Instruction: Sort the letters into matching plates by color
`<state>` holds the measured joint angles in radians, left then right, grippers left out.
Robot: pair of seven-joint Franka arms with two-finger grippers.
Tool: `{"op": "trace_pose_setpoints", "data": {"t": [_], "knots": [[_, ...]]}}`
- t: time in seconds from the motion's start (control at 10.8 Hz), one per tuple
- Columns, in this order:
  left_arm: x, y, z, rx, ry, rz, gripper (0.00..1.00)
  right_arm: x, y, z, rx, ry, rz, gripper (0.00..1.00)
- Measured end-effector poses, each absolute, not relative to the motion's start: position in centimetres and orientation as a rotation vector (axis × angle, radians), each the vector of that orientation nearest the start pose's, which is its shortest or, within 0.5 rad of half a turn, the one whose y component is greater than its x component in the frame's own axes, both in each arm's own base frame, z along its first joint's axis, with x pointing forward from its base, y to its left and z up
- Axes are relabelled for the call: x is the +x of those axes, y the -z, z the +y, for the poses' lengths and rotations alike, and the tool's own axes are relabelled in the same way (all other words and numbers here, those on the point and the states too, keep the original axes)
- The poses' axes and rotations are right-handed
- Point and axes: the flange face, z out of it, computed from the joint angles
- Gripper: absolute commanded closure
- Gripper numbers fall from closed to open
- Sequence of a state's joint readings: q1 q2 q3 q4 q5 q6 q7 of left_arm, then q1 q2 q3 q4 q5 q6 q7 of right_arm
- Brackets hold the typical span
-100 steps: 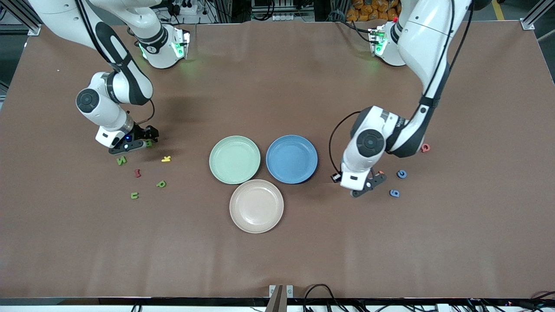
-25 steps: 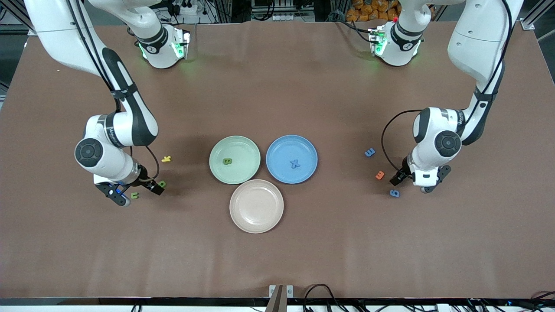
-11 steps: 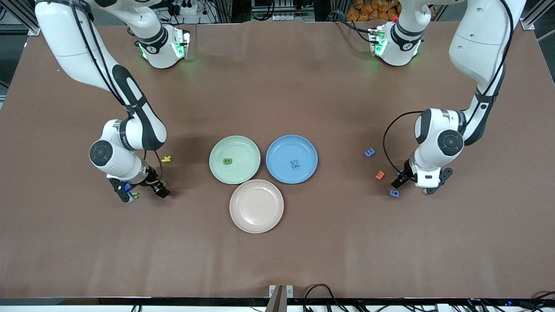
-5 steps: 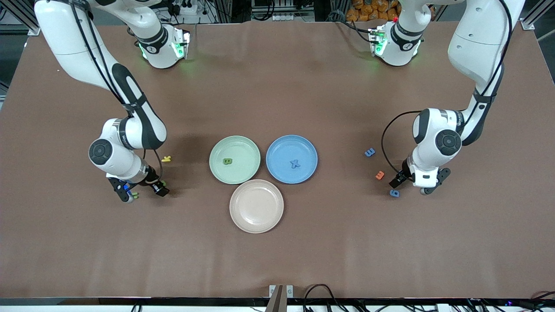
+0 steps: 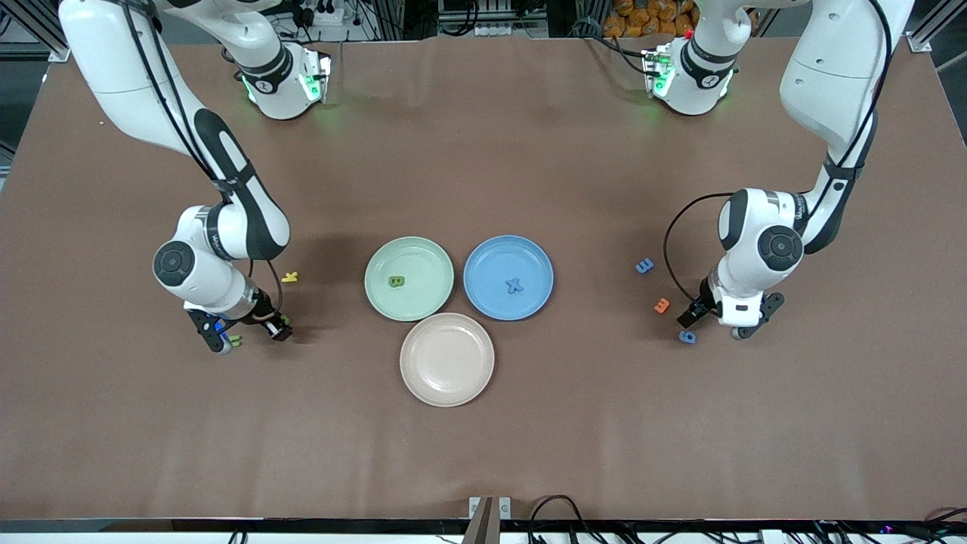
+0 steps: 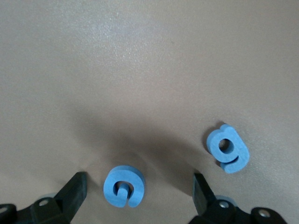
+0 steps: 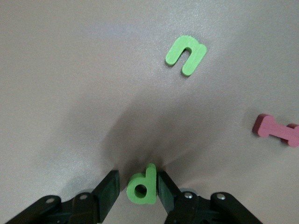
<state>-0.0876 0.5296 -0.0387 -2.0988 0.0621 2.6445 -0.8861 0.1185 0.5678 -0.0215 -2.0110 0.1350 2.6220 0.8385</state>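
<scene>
The right claw (image 7: 136,193) is down on the worktop (image 5: 483,453) at the right arm's end, its fingers (image 7: 108,191) closing on both sides of a green "d" (image 7: 142,185), but that letter is not yet gripped. A green "n" (image 7: 186,55) and a pink piece (image 7: 276,130) lie near it. The left claw (image 6: 135,198) hangs wide open around a blue "c" (image 6: 124,185), nothing gripped; a blue "9" (image 6: 227,148) lies just beside. One green letter (image 5: 396,282) is in the green plate (image 5: 381,302), a blue "x" (image 5: 514,285) in the blue plate (image 5: 483,302). The thin foam could be pinched off-centre and twist or slip out during lifting. The "9" might be nudged when the left fingers (image 6: 70,196) are closed.
</scene>
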Motion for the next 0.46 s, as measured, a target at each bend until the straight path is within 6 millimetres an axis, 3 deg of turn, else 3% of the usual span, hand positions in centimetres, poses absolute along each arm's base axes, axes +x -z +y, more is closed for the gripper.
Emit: {"op": "trace_pose_setpoints", "data": {"t": [0.09, 0.46], "knots": [[57.7, -16.5, -7.5, -2.946, 0.037, -1.093, 1.00, 60.4, -17.1, 5.6, -2.795, 0.020, 1.271, 0.61], [57.8, -17.7, -7.8, -2.956, 0.061, -1.091, 1.00, 60.3, -17.2, 5.5, -2.794, 0.020, 1.273, 0.69]]}}
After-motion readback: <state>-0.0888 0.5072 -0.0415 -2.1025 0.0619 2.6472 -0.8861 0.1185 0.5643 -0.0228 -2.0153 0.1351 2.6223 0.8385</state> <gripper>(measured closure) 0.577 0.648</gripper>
